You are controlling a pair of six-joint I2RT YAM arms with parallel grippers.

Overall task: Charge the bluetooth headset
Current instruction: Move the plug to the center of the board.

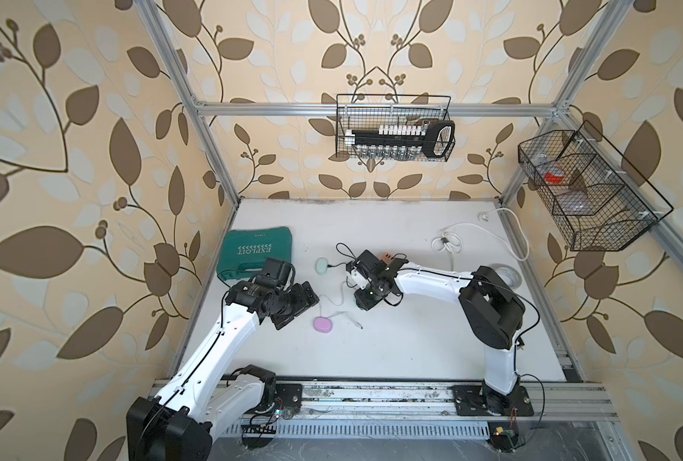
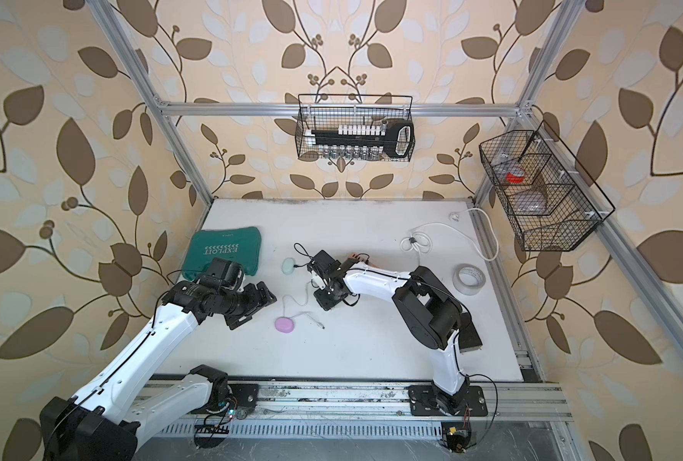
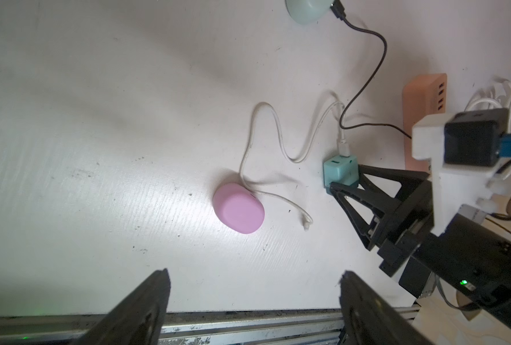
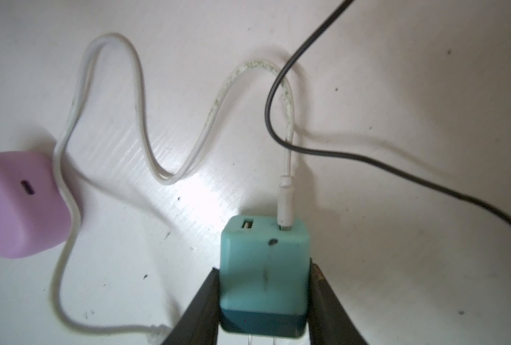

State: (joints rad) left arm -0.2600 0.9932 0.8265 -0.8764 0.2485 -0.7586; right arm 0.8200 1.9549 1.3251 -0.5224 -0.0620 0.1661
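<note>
1. Clamping a teal, matte plastic charger cube [image 4: 263,254] by its two flat sides, the right gripper [image 3: 346,176] is closed partway onto it, down at the white counter [image 1: 411,339]. The cube's USB face points away from the fingers.
2. The smooth pink oval earbud case [image 3: 238,208] lies flat near the counter's middle. Its long axis runs roughly along the front edge, and its slot port faces the cube.
3. A scuffed white rubbery cable [image 4: 140,98] is plugged into one USB port. Its free plug lies on the counter just beside the case.
4. The left gripper [image 3: 254,272] hovers near the case, spread wide and holding nothing.
</note>
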